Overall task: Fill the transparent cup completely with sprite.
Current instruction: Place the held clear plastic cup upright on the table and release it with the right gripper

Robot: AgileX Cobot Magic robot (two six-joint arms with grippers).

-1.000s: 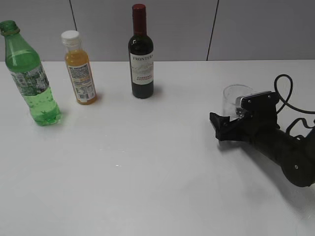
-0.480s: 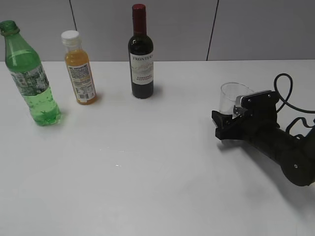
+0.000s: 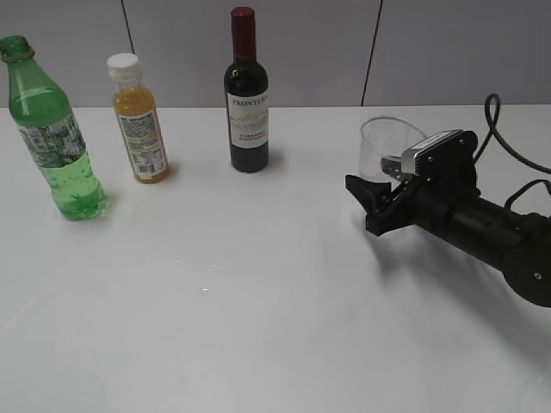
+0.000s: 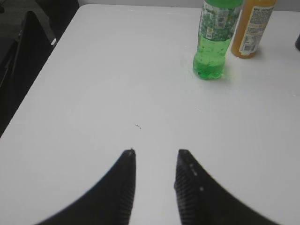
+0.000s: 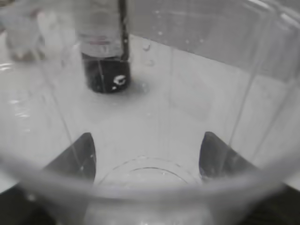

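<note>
Far left of the wine bottle (image 3: 247,95), near the table's (image 3: 258,301) left edge: the sprite bottle (image 3: 52,129), capless, upright, green liquid low in it. Between sprite and wine, nearer the sprite: the juice bottle (image 3: 140,120), white-capped, upright. Well right of the wine bottle and a little nearer the camera: the cup (image 3: 385,148), clear, empty, tilted and lifted off the table. Clamped on its lower part from both sides: the right gripper (image 3: 376,200), one dark finger (image 5: 77,154) showing on each side through the cup wall in the wrist view, wine bottle beyond. Out of the exterior view, over bare table with the sprite bottle ahead: the left gripper (image 4: 154,164), jaws parted with a narrow gap, holding nothing.
</note>
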